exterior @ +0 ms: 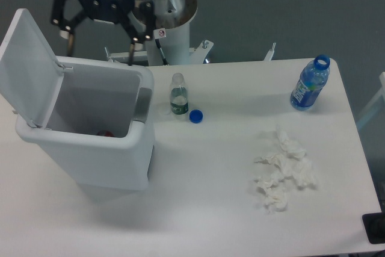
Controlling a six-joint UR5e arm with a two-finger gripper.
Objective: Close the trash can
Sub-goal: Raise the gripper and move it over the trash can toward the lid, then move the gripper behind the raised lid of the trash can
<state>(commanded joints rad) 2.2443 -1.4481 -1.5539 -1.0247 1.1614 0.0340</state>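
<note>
The trash can [90,142] stands at the left end of the surface [210,209], its lid [27,70] swung up and back on the hinge at the far left edge, so the bin mouth is fully exposed. A small red item lies at the bottom inside. The grey latch tab [142,105] sits on the right rim, facing the small clear bottle [178,94].

The pincer [99,34] hangs above the rear rim of the bin, fingers spread wide, holding nothing.

Handling judgement: the lid is thin moulded plastic, likely light, stiff and smooth. No grasp appears necessary. Contact is best made on the back face of the lid near its free upper edge, pushing toward the latch. The bin body looks light enough to slide under a hard sideways push
</note>
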